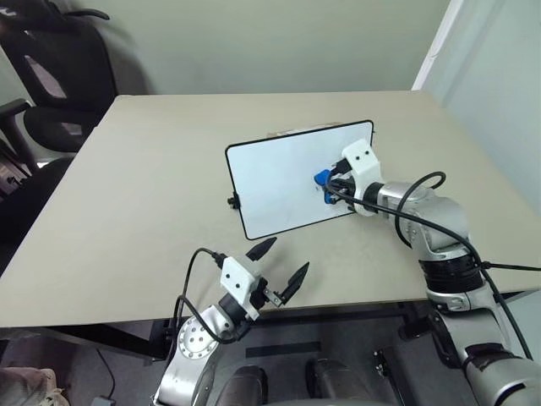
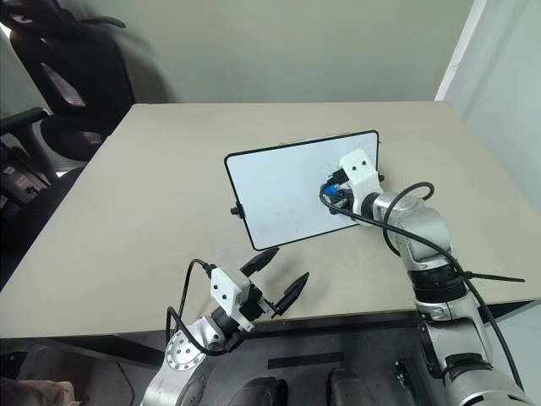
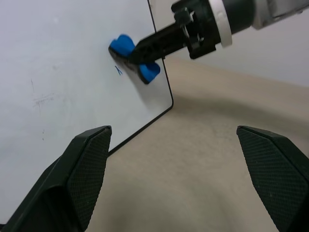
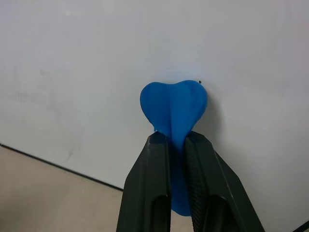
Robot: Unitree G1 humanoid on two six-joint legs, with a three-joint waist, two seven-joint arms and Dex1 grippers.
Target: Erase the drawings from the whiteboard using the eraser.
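One eraser (image 4: 174, 108), one whiteboard (image 1: 279, 173)

Lighting: you have even, diffuse room light, bright, no hard glare. The whiteboard (image 1: 287, 182) reads evenly white. Shadows: you see a soft grey one cast by the eraser (image 4: 174, 108) on the board just beyond the right gripper (image 4: 177, 145) jaws. Focus: your left gripper (image 3: 174, 140) fingers are sharp, with visible texture.

The black-framed whiteboard (image 1: 287, 182) stands on my worktop, nearly clean, with one faint blue mark beside the blue eraser (image 4: 175, 108) pressed against it.
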